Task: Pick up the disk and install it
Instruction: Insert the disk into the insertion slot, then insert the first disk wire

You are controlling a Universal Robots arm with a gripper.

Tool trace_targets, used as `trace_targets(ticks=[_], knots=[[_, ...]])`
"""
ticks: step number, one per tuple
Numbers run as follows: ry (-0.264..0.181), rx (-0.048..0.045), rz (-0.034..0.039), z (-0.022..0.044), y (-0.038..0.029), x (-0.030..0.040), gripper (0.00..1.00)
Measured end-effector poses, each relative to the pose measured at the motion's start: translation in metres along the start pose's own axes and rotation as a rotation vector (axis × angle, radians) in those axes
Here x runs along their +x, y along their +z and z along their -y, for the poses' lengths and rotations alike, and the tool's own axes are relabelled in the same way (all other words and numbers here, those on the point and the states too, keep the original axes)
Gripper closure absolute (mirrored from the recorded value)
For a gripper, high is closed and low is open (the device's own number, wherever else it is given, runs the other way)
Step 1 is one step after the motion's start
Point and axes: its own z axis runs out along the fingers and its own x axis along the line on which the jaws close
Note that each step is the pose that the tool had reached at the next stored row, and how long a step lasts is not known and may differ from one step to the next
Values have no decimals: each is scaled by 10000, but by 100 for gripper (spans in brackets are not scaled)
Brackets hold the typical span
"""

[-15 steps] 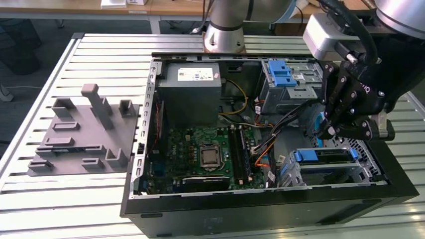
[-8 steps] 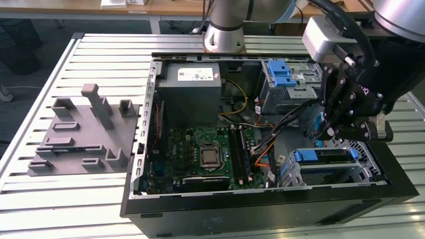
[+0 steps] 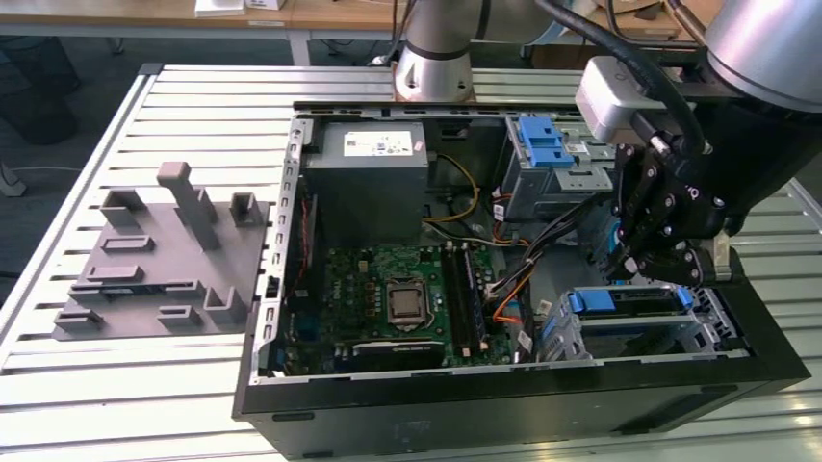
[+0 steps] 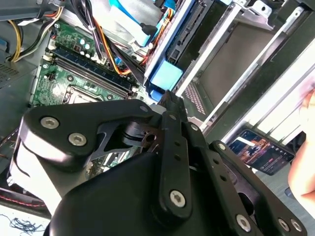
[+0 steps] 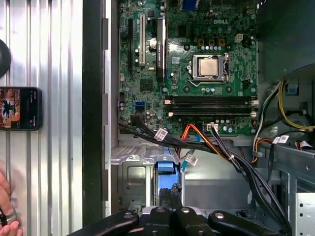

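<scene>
The disk (image 3: pixel 627 300) lies flat in the metal cage (image 3: pixel 722 329) at the open computer case's corner, on the exterior view's right, its blue rail facing up. My gripper (image 3: pixel 675 274) hangs straight over its end. In the first wrist view the disk's blue end (image 5: pixel 166 169) sits just beyond my gripper (image 5: pixel 170 192), whose fingers are shut together with nothing between them. The second wrist view shows the same shut gripper (image 4: pixel 170 98) just short of the disk's blue tab (image 4: pixel 166 76). Whether the tips touch the disk I cannot tell.
Black, orange and yellow cables (image 5: pixel 221 147) run between the green motherboard (image 3: pixel 398 298) and the cage. A grey box (image 3: pixel 372 159) and a second cage with a blue latch (image 3: pixel 546 144) sit at the case's rear. Outside the case are a grey fixture (image 3: pixel 161 260), a phone (image 5: pixel 19 108) and a person's hand (image 5: pixel 6 219).
</scene>
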Motion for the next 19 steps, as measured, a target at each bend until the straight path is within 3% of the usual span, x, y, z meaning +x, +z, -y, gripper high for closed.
trace_targets(ticks=[19], knots=[[0,0,-1,18,66,0,89]])
